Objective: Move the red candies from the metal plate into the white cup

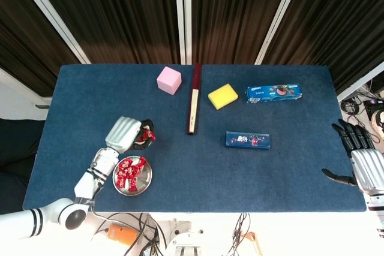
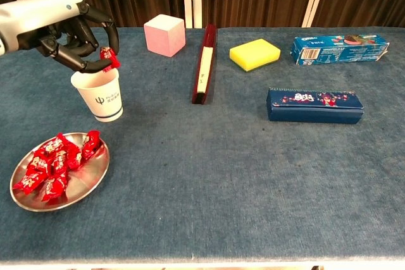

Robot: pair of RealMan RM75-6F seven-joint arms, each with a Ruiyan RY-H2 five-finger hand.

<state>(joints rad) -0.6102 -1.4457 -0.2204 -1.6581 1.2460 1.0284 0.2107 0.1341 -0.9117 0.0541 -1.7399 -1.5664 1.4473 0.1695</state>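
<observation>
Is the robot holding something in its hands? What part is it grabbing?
Yes. The left hand pinches one red candy by the wrapper, between fingertips, right above the white cup. The right hand holds nothing.
</observation>
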